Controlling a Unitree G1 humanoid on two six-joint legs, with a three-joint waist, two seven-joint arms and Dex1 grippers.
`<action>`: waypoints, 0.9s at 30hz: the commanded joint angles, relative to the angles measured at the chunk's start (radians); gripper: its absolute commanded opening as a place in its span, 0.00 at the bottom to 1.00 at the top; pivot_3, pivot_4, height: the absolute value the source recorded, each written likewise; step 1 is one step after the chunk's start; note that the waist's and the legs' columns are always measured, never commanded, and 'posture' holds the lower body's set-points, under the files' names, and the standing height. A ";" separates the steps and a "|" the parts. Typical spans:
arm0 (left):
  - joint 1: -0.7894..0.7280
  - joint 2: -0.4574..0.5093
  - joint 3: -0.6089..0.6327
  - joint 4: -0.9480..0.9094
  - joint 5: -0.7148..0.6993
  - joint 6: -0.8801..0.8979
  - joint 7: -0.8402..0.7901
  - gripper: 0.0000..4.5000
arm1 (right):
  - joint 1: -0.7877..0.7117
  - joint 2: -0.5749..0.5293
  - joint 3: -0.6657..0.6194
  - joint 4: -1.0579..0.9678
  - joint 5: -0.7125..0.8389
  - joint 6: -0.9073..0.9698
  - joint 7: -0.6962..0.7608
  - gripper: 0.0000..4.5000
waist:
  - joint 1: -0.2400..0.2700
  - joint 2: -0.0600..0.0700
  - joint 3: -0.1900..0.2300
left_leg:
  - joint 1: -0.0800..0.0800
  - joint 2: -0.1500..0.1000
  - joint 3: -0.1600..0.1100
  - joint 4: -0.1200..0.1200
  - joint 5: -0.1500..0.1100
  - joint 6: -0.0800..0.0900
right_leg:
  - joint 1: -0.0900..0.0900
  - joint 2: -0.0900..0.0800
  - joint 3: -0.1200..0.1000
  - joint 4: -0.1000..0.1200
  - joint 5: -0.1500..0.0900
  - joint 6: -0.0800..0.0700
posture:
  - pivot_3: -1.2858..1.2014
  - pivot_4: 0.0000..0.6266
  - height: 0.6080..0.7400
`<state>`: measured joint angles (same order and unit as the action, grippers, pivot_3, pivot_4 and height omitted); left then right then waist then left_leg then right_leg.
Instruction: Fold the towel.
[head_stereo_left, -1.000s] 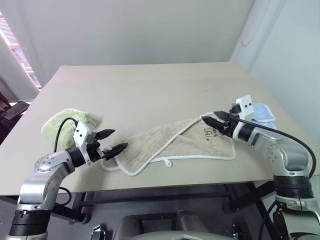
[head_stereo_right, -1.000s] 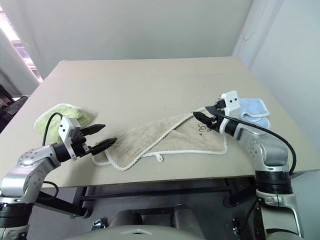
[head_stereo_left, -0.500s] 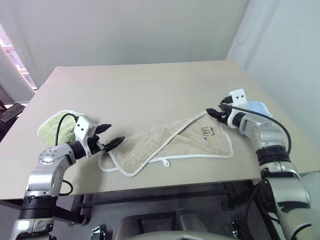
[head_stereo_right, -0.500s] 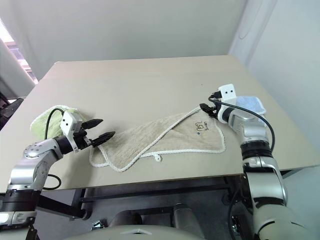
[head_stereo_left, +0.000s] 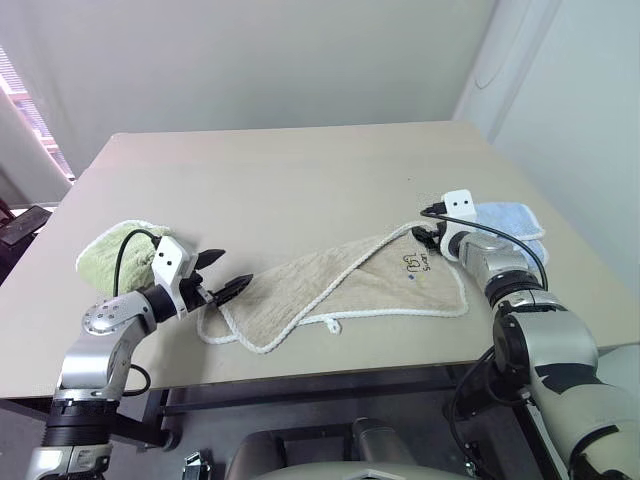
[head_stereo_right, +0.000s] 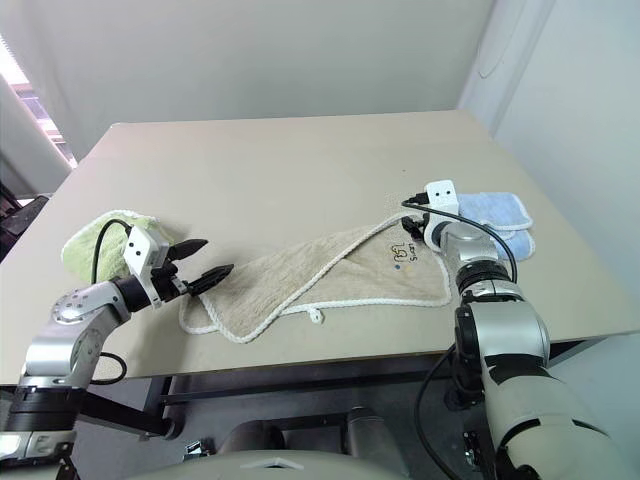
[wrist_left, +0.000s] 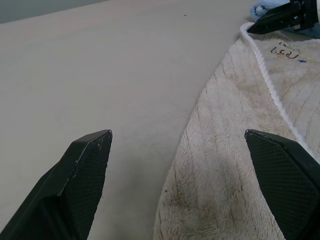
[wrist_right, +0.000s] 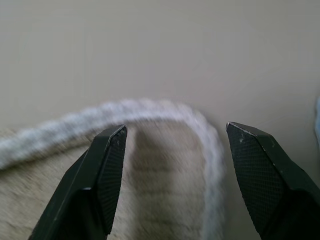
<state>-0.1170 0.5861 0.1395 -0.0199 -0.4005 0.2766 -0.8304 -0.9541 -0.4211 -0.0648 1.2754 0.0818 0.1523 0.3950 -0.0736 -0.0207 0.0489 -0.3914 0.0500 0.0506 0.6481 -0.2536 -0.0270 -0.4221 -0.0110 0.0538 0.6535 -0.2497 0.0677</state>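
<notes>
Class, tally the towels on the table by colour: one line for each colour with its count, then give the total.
Beige: 1, the towel with white corded edging, spread out
Light green: 1, the green towel
Light blue: 1, the blue towel
Total: 3

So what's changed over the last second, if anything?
The right end effector has gone forward and down to the beige towel's far corded corner, fingers open around it, nothing gripped yet. The left end effector stays open at the towel's near-left end. Towel, green towel and blue towel haven't moved.
</notes>
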 joint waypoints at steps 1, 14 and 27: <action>0.001 0.016 0.033 -0.047 0.000 -0.014 0.013 1.00 | -0.053 -0.007 -0.019 0.011 -0.011 0.017 0.012 0.74 | -0.001 0.000 0.000 | 0.000 0.000 0.000 0.000 0.000 0.000 | 0.000 0.000 0.000 0.000 0.000 0.000 | 0.52 0.00 0.92; 0.024 0.025 0.061 -0.084 -0.007 -0.001 0.043 1.00 | -0.065 0.044 -0.052 0.027 -0.034 0.023 -0.028 0.21 | -0.008 0.000 0.000 | 0.000 0.000 0.000 0.000 0.000 0.000 | 0.000 0.000 0.000 0.000 0.001 0.001 | 0.52 0.00 0.92; 0.095 0.081 0.118 -0.176 -0.063 0.058 0.007 1.00 | -0.069 0.027 -0.052 -0.052 -0.042 -0.072 0.049 0.00 | -0.026 0.001 0.000 | 0.000 0.000 0.000 0.000 0.000 0.000 | 0.000 0.000 0.000 0.000 0.001 0.002 | 0.52 0.00 0.92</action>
<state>-0.0254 0.6437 0.2207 -0.1407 -0.4346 0.3287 -0.8079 -0.9921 -0.3761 -0.1054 1.2853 0.0261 0.1133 0.4207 -0.0997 -0.0201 0.0491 -0.3912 0.0500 0.0502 0.6481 -0.2536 -0.0270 -0.4221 -0.0109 0.0538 0.6539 -0.2488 0.0693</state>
